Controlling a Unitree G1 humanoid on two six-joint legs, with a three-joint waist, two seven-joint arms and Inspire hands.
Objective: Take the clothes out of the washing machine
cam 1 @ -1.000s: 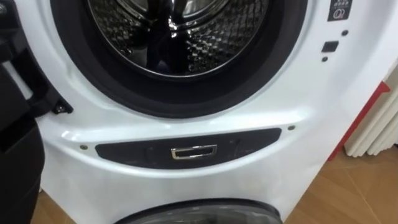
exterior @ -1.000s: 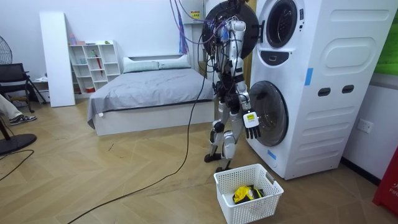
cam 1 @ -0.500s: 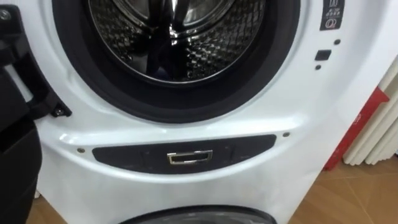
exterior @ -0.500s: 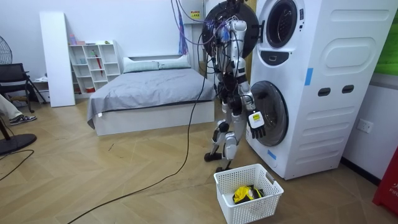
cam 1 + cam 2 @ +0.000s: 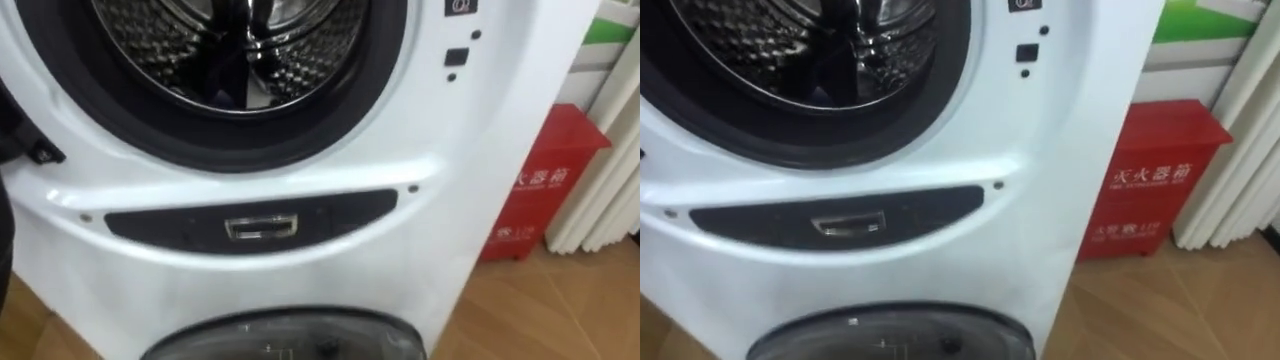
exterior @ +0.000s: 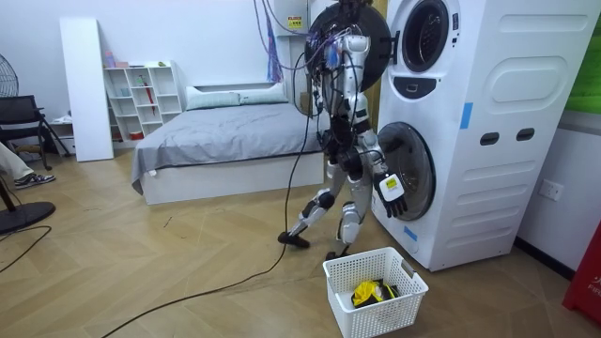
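**Two stacked drums, one basket, one robot hand low**

One white washing tower (image 6: 488, 141), counted with two round fronts: upper drum (image 5: 230, 50) open to view, its dark door (image 6: 349, 28) swung out toward the room view's left; lower door (image 5: 280, 335) of dark glass beneath. Between the two, one dark strip (image 5: 250, 222) with one chrome handle (image 5: 261, 228). One small dark bluish patch (image 5: 218, 95) low in the upper drum; cloth or reflection, cannot tell. One white basket (image 6: 376, 317) on the floor just before the tower, with clothes (image 6: 374, 293) inside, yellow and dark, in one bundle. One red box (image 5: 1150, 180) on the floor beside the tower. One bed (image 6: 225, 136) further back.

Standing close before the tower, one leg set back. One right robot hand (image 6: 391, 190) hanging low near the lower door; fingers apart; contact with the door, cannot tell.
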